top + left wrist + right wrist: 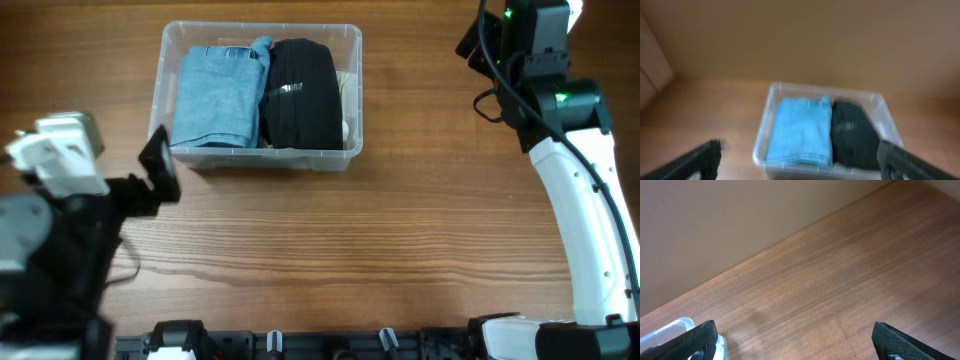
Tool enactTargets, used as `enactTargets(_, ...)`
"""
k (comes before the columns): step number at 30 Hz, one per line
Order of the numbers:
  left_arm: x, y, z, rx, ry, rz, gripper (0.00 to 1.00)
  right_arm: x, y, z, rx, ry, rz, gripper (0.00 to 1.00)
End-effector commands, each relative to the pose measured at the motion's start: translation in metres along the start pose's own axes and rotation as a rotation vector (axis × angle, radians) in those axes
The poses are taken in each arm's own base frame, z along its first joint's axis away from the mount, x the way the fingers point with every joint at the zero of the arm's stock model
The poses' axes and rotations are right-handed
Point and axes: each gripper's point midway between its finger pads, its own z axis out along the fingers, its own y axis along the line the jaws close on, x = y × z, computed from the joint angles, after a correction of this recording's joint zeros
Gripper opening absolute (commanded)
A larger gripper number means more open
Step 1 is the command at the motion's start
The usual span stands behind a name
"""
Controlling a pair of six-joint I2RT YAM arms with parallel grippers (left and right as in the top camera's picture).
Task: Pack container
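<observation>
Clear plastic container (262,27), set by the table's far edge left of centre, is packed with blue garment (215,95) and black garment (300,95), so left gripper (800,161) and right gripper (792,335), spread empty, are probably best kept clear.

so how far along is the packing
Done: a blue folded garment and a black folded garment lie side by side inside the container. In hand: nothing; the left gripper and right gripper are both open, empty and off to the sides. Left: no loose garment shows on the table, so packing looks about finished.
</observation>
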Motion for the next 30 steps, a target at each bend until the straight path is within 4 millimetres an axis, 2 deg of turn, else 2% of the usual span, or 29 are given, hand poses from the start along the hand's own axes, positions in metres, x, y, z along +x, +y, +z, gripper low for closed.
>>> enactTargets(1,0.066,-0.018,0.024,0.18,-0.112,0.011,1.0,0.001,-0.001,0.003,0.016,-0.002,0.006,1.0)
enactTargets(3,0.098,-0.025,0.032,0.246,-0.179,0.021,1.0,0.001,-0.001,0.003,0.016,-0.002,0.006,1.0)
enactTargets(4,0.128,-0.028,0.036,0.284,-0.197,0.025,1.0,0.001,-0.001,0.003,0.016,-0.002,0.006,1.0)
enactTargets(7,0.163,-0.024,0.038,0.291,-0.182,-0.054,1.0,0.001,-0.001,0.003,0.016,-0.002,0.007,1.0)
enactTargets(8,0.169,-0.024,0.037,0.294,-0.184,-0.063,1.0,0.001,-0.001,0.003,0.016,-0.002,0.006,1.0)
enactTargets(12,0.184,-0.024,0.034,0.288,-0.223,-0.065,1.0,0.001,-0.001,0.003,0.016,-0.002,0.006,1.0)
enactTargets(14,0.185,-0.023,0.034,0.281,-0.251,-0.064,1.0,0.001,-0.001,0.003,0.016,-0.002,0.006,1.0)
enactTargets(20,0.202,-0.015,0.041,0.248,-0.271,-0.07,1.0,0.001,-0.001,0.003,0.016,-0.002,0.006,1.0)
enactTargets(28,0.227,-0.002,0.055,0.18,-0.226,-0.085,1.0,0.001,-0.001,0.003,0.016,-0.002,0.006,1.0)
enactTargets(30,0.241,0.001,0.058,0.168,-0.166,-0.09,1.0,0.001,-0.001,0.003,0.016,-0.002,0.006,1.0)
